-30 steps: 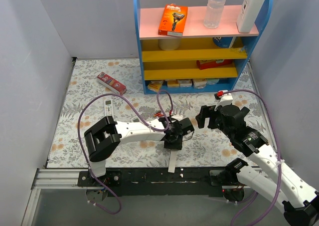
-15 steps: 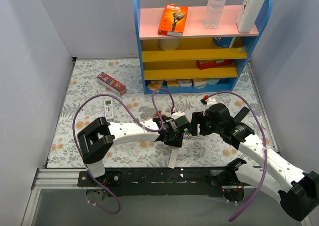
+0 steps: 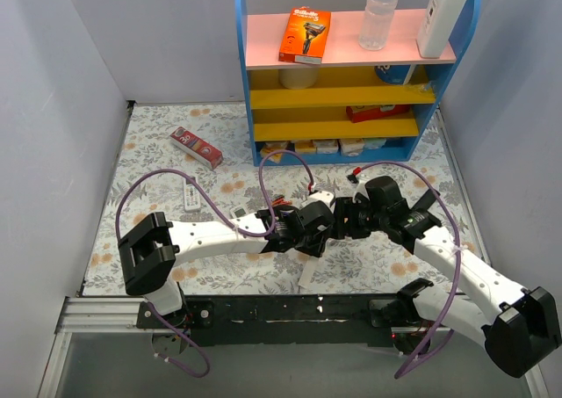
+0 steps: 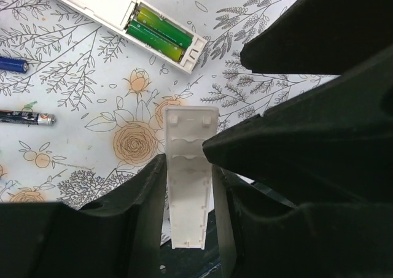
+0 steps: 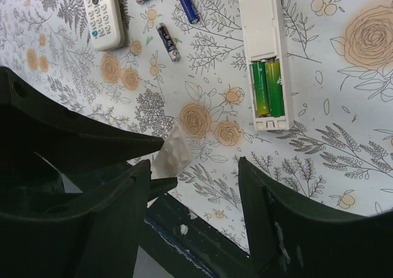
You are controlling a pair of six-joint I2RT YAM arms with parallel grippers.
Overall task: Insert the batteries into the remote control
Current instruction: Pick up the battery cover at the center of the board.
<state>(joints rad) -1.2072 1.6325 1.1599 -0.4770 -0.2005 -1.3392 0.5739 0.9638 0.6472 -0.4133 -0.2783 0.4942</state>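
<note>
Batteries [image 5: 268,88], two green, sit in the remote [image 5: 261,20]. Left gripper [image 4: 184,158] clamps the white cover [image 4: 187,131]; right gripper [image 5: 193,167] stands open.

White remote [image 5: 261,20] face down, battery cover [image 4: 186,167] off, two green batteries [image 5: 267,88] seated inside; loose batteries [image 5: 167,42] beside the remote

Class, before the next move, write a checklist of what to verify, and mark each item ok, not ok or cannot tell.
1. Two green batteries seated in the remote control compartment: ok.
2. Left gripper clamped on the battery cover: ok.
3. Right gripper open: ok.
4. Cover fitted over the compartment: not ok.
5. Polarity of the seated cells correct: cannot tell.
6. The loose batteries lie apart from that remote: ok.
</note>
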